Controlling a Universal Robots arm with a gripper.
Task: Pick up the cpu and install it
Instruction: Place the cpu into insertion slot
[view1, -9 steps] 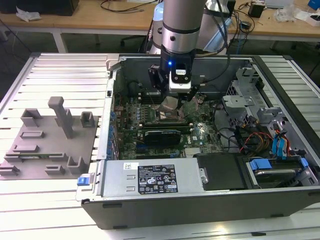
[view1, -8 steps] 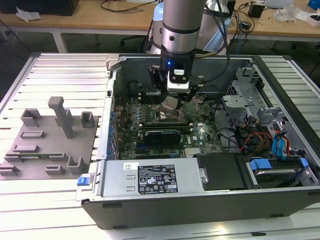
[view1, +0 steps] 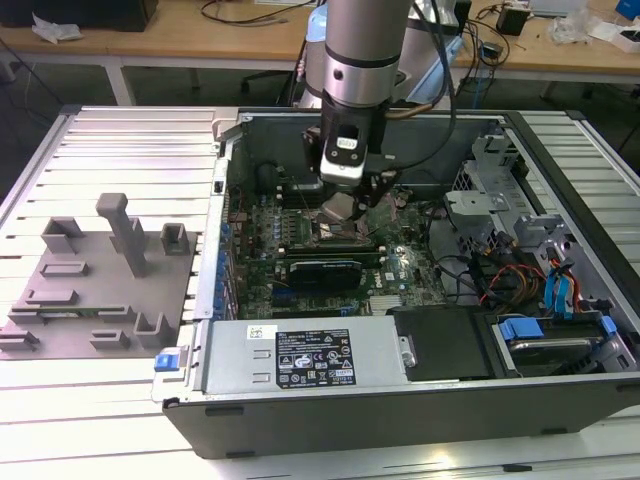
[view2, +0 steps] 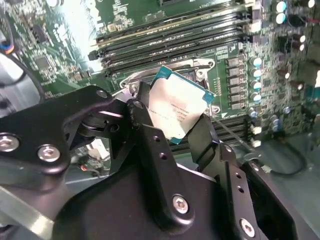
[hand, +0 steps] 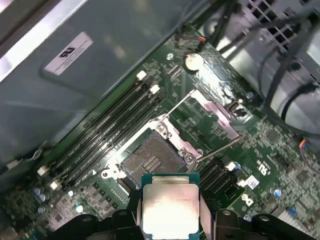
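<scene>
While the arm hangs over the open computer case in the exterior view, its gripper is down inside, just above the green board. A small silvery square, the cpu, sits tilted between the tips. On the exterior view's left, a grey plate with plastic blocks lies on the ribbed metal table, well apart from the case.

In the second wrist view, two black fingers squeeze the cpu from two sides, so the gripper is closed on it. The cpu is tilted and held up over the socket. Its pale shiny top faces the camera, with a thin blue-green edge around it. Long black memory slots run just beside the socket.

In the first wrist view, the cpu is close to the camera, between the dark fingers. Past it lies the socket – its dark square middle is bare. A shiny metal flap lies swung back at the socket's far side, and a thin metal lever sticks out next to it.
</scene>
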